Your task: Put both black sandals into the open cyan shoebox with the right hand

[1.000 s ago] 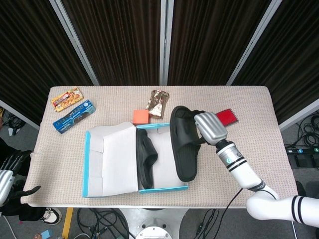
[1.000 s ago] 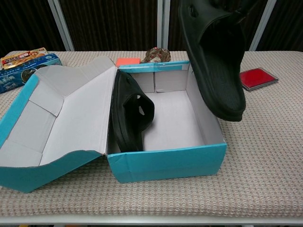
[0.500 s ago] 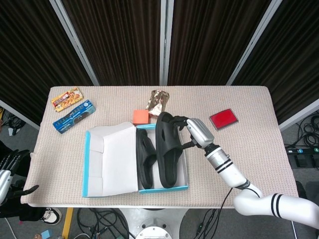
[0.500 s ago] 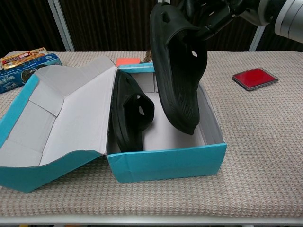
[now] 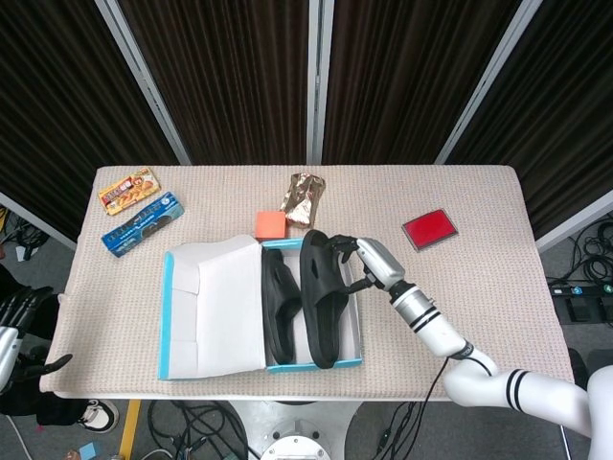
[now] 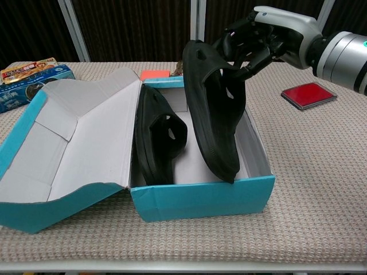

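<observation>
The open cyan shoebox [image 5: 356, 321] [image 6: 200, 199] sits at the front middle of the table, its lid folded out to the left. One black sandal [image 5: 281, 307] [image 6: 156, 137] lies on its side against the box's left wall. The second black sandal [image 5: 321, 297] [image 6: 217, 117] stands on edge inside the right half of the box, its heel end low by the front wall. My right hand [image 5: 371, 263] [image 6: 265, 39] grips this sandal at its upper toe end, above the box's back right corner. My left hand [image 5: 11, 333] hangs off the table's front left corner, holding nothing.
A red case [image 5: 428, 229] [image 6: 308, 94] lies right of the box. Behind the box are an orange block [image 5: 271, 223] and a foil packet [image 5: 304, 198]. A blue pack [image 5: 142, 222] [image 6: 23, 86] and an orange snack pack [image 5: 129, 189] lie at the back left.
My right hand carried the second sandal from over the box's right wall leftward and down into the box, where it now stands beside the first one. The left hand stayed put.
</observation>
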Available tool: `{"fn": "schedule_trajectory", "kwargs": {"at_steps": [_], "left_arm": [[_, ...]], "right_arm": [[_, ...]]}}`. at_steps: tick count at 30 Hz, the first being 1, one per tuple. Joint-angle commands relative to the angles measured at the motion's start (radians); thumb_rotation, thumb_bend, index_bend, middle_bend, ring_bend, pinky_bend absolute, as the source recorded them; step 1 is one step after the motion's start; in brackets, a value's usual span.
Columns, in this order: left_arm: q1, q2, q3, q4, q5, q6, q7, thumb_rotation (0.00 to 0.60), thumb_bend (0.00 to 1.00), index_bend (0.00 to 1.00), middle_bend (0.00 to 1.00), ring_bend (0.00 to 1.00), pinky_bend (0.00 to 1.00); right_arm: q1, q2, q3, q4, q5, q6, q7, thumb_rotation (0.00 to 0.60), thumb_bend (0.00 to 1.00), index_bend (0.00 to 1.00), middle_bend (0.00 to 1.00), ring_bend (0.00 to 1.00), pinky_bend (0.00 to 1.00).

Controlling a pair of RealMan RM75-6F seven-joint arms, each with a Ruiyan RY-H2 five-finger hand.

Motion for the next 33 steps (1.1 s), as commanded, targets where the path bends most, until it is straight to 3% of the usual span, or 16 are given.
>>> {"fn": "schedule_trajectory", "kwargs": {"at_steps": [1, 21, 33], "left_arm": [[0.001, -0.003, -0.002, 0.006, -0.001, 0.002, 0.0, 0.6, 0.07, 0.09, 0.1, 0.0, 0.08], [0.001, -0.017, -0.008, 0.034, -0.008, 0.0, -0.013, 0.6, 0.07, 0.09, 0.1, 0.0, 0.08], [0.005, -0.025, -0.011, 0.045, -0.012, 0.005, -0.008, 0.6, 0.07, 0.09, 0.1, 0.0, 0.08]], "right_arm": [[0.002, -0.021, 0.001, 0.031, -0.021, -0.002, 0.028, 0.6, 0.05, 0.65, 0.6, 0.38, 0.46], [0.041, -0.079, -0.017, 0.18, -0.072, -0.063, 0.015, 0.6, 0.06, 0.65, 0.6, 0.38, 0.45], [0.065, -0.096, -0.029, 0.226, -0.101, -0.056, -0.121, 0.6, 0.07, 0.65, 0.6, 0.38, 0.45]]}}
